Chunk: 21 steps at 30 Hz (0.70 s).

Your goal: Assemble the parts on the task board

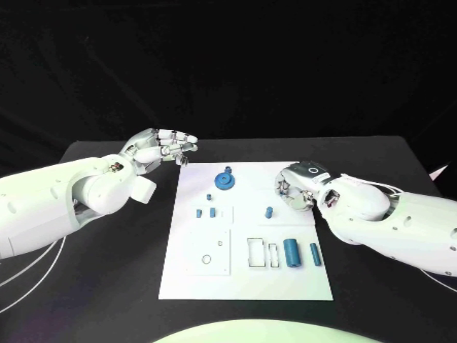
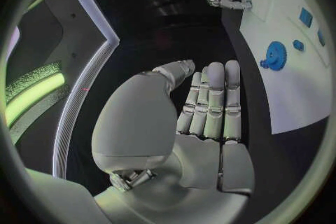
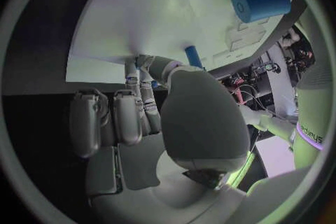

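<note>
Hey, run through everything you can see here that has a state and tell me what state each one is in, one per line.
left hand: holds nothing, hovers off the board's far left corner.
right hand: fingers curled at the board's right edge; whether it holds a part I cannot tell.
task board: flat on the table.
blue gear: on the board.
large blue cylinder: lying on its side.
slim blue cylinder: lying beside it.

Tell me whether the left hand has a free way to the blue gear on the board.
Probably yes. The left hand is empty, just off the board's far left corner, and bare task board lies between it and the blue gear. The right hand is at the opposite edge.
</note>
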{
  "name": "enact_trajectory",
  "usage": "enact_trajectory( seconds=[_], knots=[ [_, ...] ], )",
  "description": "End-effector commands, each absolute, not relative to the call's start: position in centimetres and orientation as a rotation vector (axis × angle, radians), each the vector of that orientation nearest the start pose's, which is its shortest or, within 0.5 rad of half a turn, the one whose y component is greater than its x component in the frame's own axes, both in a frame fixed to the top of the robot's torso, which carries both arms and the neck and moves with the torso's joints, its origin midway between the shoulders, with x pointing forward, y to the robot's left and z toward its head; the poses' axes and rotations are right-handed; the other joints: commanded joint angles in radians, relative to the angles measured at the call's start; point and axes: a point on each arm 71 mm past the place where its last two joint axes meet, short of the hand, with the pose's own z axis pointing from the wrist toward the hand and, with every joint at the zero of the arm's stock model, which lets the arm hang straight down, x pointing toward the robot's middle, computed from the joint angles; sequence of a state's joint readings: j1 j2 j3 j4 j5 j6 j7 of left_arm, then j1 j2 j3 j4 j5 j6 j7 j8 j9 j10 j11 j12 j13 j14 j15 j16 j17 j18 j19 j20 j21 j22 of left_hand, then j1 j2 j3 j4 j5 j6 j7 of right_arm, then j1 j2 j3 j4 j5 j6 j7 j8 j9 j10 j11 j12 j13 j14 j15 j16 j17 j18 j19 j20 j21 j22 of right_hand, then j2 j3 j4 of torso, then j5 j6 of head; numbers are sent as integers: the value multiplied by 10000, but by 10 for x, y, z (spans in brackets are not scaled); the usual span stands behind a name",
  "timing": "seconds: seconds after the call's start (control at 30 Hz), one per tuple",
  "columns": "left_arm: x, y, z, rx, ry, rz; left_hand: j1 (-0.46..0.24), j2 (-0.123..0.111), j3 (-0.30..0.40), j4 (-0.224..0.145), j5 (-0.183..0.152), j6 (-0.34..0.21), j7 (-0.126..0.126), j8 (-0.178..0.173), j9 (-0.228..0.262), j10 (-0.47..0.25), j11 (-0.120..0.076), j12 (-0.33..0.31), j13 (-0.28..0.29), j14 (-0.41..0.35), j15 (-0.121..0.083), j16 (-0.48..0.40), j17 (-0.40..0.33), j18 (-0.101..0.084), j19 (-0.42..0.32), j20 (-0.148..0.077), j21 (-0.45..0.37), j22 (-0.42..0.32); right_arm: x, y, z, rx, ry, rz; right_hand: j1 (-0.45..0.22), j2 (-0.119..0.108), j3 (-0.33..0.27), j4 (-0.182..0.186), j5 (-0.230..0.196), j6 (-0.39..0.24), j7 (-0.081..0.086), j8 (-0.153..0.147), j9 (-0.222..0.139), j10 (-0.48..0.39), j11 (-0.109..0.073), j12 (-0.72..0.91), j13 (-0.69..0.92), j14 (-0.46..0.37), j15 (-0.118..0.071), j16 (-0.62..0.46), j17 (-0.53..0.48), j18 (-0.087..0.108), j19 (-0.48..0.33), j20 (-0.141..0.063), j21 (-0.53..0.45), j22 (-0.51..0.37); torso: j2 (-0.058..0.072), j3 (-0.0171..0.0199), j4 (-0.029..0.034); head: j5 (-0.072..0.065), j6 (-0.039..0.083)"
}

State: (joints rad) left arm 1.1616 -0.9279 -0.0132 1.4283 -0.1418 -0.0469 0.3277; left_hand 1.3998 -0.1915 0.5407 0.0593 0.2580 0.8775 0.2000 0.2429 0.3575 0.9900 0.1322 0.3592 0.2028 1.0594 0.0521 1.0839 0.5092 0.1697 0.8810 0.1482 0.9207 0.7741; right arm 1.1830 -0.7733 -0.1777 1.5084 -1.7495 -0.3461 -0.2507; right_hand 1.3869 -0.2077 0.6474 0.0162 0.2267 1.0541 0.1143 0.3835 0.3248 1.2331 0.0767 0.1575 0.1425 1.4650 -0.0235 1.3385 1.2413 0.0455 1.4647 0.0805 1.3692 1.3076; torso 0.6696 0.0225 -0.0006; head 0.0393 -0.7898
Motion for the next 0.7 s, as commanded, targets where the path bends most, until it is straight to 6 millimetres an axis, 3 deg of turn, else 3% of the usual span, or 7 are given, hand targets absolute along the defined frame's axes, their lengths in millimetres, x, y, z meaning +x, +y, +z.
enact_trajectory(
  seconds=[0.03,0.7],
  knots=[
    [493,264,-193,-9916,15851,-15591,-65,64,-46,-13,-55,-43,19,-28,-10,-58,-8,65,16,-55,31,-35,-9,139,39,30,-65,-13,461,-170,-233,-4022,16288,4669,4,112,7,-67,-34,95,2,53,18,419,-309,26,38,465,-53,-56,-14,-63,359,-54,21,2115,1,0,-3,-4,4],
    [494,268,-194,-9931,15789,-15455,-77,73,-74,13,-50,-67,33,-45,-14,-99,7,73,16,-78,43,-44,-18,139,40,42,-113,-45,452,-171,-203,-3258,15844,5598,-36,110,39,-113,-109,110,-3,59,50,457,-316,-6,43,465,-65,-41,-11,-74,379,-69,83,2131,2,-7,-6,31,60]
  ],
)
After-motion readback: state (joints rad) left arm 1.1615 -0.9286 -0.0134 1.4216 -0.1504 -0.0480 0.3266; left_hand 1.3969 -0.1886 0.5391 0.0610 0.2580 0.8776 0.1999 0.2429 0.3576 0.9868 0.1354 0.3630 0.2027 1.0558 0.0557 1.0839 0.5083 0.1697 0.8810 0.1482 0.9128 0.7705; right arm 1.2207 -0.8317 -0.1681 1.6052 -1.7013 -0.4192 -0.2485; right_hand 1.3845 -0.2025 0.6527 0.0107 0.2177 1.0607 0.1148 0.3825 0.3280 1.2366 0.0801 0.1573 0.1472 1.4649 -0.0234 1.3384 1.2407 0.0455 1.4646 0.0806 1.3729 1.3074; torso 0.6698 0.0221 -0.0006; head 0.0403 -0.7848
